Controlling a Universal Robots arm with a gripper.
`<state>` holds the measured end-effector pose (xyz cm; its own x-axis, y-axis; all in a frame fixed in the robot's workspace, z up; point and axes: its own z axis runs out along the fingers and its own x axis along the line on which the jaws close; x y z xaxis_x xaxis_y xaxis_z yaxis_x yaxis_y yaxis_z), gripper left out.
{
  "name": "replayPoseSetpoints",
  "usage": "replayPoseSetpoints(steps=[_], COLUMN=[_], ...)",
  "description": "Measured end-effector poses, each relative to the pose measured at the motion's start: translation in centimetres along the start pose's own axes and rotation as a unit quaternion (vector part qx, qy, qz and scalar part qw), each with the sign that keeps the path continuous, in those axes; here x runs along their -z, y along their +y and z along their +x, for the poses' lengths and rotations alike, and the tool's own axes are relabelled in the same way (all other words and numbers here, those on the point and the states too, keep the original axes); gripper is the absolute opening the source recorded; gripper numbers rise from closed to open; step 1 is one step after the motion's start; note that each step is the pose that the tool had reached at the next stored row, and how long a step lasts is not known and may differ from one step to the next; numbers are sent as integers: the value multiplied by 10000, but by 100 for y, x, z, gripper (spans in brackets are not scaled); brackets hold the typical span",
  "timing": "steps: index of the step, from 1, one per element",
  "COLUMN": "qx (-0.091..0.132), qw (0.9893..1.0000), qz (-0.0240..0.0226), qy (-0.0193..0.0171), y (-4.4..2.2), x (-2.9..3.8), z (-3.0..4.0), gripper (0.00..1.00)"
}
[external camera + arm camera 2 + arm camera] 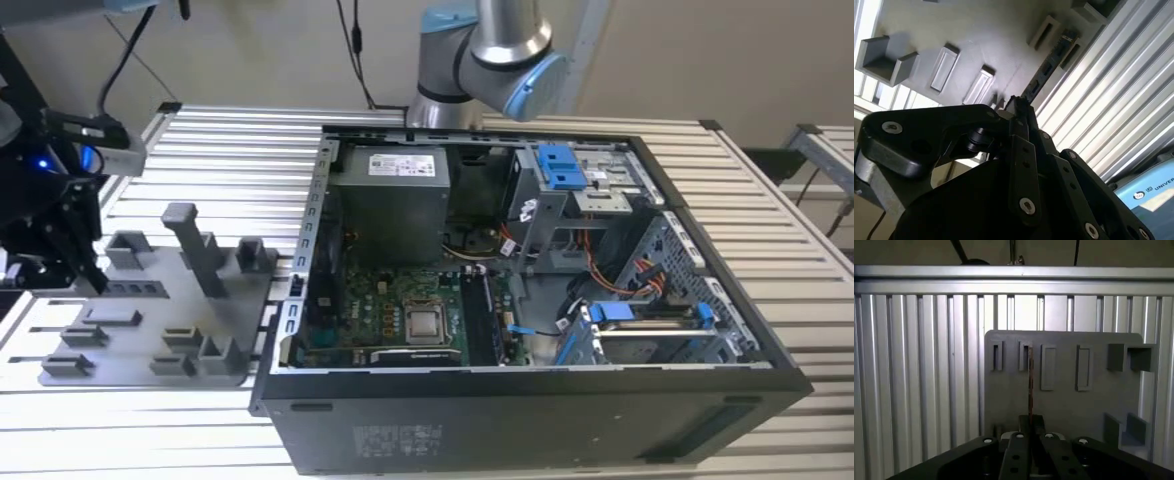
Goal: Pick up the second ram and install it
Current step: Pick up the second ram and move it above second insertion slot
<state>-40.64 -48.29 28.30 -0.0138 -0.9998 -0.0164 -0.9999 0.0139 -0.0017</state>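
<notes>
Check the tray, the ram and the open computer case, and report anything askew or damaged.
Nothing stands out. The tool grips the second ram by one end, and the stick runs straight, in line with the slots of the holder tray. The tray lies flat on the slatted table. The open computer case shows no visible damage.

A ribbed metal table (120,430) carries a grey holder tray (134,352) and, just beside it, an open computer case (534,420).

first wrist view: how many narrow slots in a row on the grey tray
4 in a row: dark slot, dark slot crossed by the second ram, two paler slots nearer the block.
</notes>
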Motion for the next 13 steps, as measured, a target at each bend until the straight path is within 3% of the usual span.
replayPoseSetpoints(steps=[13], qx=[0], qw=[10000], qz=[0], qy=[0], y=[-1], x=[286], z=[-5], gripper=[14])
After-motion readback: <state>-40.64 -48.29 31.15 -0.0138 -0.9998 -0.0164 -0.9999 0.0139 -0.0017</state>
